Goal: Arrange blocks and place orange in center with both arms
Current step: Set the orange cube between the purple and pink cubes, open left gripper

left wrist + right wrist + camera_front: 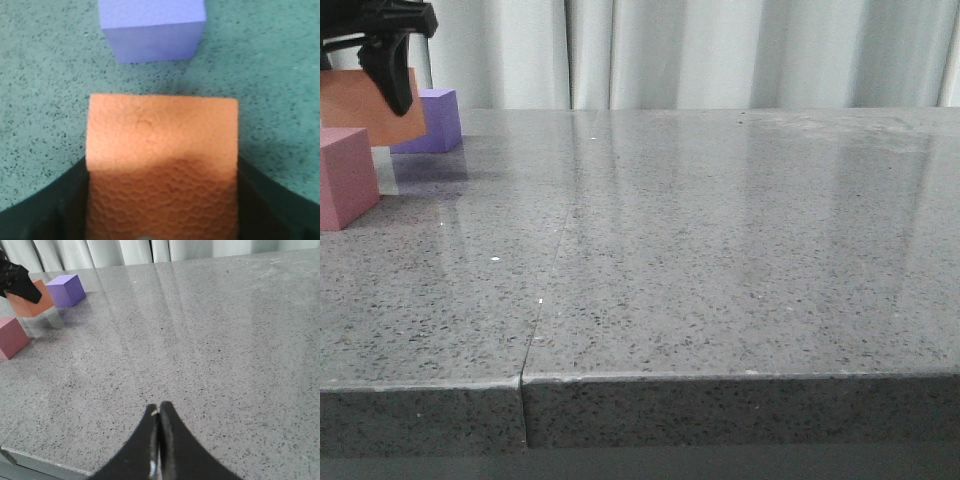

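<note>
The left pincer [382,50], cut off at the front view's edge, holds the orange cube [365,110] above the desk [720,260], between pink cube [345,178] and purple cube [438,120]. Left wrist view: fingers blurred, clamping it. Right wrist view: right pincer [159,412] closed, empty.

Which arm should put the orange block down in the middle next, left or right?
Left. The left gripper is shut on the orange block, held off the table. The right gripper is shut, empty, far from the blocks.
</note>
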`<control>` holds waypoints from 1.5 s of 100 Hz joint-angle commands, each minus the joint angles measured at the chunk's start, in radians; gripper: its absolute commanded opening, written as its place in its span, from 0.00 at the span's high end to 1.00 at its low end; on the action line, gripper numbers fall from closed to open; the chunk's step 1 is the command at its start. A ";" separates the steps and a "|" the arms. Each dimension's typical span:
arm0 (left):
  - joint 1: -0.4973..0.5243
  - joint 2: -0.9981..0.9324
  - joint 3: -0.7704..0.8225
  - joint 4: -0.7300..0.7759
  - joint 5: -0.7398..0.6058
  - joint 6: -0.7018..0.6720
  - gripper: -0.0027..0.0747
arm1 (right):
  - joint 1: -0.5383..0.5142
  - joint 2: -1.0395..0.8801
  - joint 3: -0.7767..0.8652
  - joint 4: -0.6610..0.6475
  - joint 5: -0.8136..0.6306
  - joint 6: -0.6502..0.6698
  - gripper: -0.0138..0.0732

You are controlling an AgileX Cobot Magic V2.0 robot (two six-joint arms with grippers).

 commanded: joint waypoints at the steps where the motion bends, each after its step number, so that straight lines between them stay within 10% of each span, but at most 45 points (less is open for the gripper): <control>1: 0.001 -0.057 0.001 0.036 -0.080 -0.053 0.61 | -0.004 0.008 -0.025 -0.004 -0.076 -0.009 0.86; 68: 0.001 0.021 0.035 0.038 -0.152 -0.103 0.60 | -0.004 0.008 -0.025 -0.004 -0.076 -0.009 0.86; 99: 0.001 0.021 0.035 0.035 -0.148 -0.103 0.14 | -0.004 0.008 -0.025 -0.004 -0.076 -0.009 0.86; 150: -0.002 -0.086 0.035 0.035 -0.157 -0.103 0.14 | -0.004 0.008 -0.025 -0.004 -0.076 -0.009 0.86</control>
